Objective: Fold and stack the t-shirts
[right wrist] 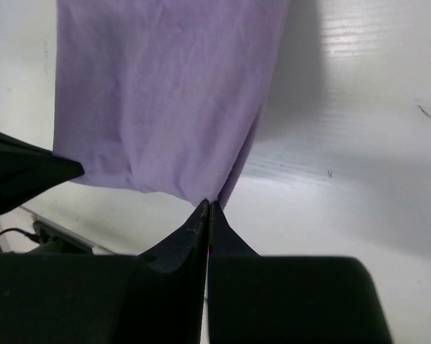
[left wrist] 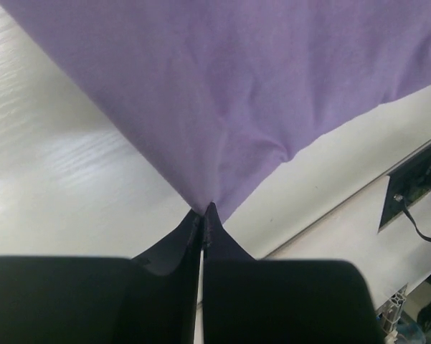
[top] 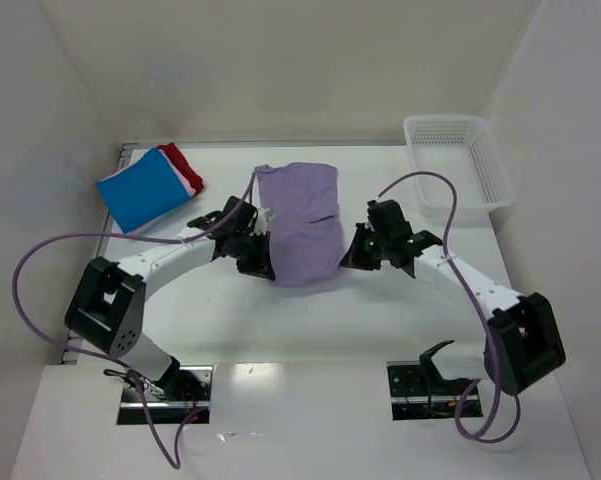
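Lavender t-shirt (top: 302, 220) lies long axis front-to-back, left gripper (left wrist: 202, 213) and right gripper (right wrist: 209, 206) pinching its near corners.

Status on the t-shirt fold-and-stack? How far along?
Done: blue shirt, pink shirt and red shirt lie folded in a pile at the far left. In hand: the lavender shirt, narrowed to a strip, with left gripper and right gripper shut on its near corners. Left: finish its fold, then stack it.
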Motion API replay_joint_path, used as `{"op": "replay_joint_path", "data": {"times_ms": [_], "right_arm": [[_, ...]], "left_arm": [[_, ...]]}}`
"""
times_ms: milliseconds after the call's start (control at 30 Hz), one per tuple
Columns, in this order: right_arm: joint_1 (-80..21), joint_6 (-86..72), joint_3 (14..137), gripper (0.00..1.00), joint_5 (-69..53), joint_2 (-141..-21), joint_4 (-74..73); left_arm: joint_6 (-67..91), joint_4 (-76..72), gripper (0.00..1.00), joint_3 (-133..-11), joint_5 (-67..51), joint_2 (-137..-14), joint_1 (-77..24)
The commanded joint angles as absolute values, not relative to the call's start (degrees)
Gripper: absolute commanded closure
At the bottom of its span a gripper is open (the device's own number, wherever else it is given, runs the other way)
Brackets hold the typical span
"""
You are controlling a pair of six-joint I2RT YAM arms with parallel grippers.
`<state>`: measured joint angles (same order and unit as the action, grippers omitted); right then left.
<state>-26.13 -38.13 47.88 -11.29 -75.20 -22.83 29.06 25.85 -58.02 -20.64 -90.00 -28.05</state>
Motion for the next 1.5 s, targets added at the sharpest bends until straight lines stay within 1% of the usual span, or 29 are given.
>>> {"op": "replay_joint_path", "data": {"times_ms": [0, 100, 267, 567, 800, 1000, 1200, 1467], "right_arm": [[-26.63, -39.81, 49.30, 1.00, -10.72, -68.22, -29.26], [-26.63, -40.96, 52.19, 1.00, -9.49, -65.31, -30.67], [-26.63, -40.53, 58.26, 1.00, -7.13, -65.92, -30.15], [-22.59, -34.89, 69.25, 1.00, -5.81, -79.09, -22.07], [-19.08, -32.17, 79.87, 1.00, -4.58, -90.51, -16.36], [-17.14, -29.63, 91.38, 1.00, -5.10, -102.45, -15.73], [-15.73, -28.30, 100.26, 1.00, -5.10, -111.26, -16.26], [-15.12, -27.16, 104.59, 1.00, -2.56, -119.26, -17.31]], "left_arm": [[30.76, 31.46, 1.00, -60.73, -19.25, -84.57, -27.95], [30.76, 33.40, 1.00, -63.80, -17.67, -82.89, -27.95], [29.98, 35.51, 1.00, -70.13, -14.60, -83.40, -27.25], [25.58, 34.72, 1.00, -82.08, -13.18, -91.05, -20.67], [23.38, 32.09, 1.00, -93.94, -16.25, -101.84, -16.97], [22.85, 31.03, 1.00, -102.91, -20.30, -110.98, -14.85], [22.85, 30.41, 1.00, -112.58, -20.83, -119.86, -13.71], [22.32, 29.88, 1.00, -121.19, -20.39, -129.89, -11.95]]}}
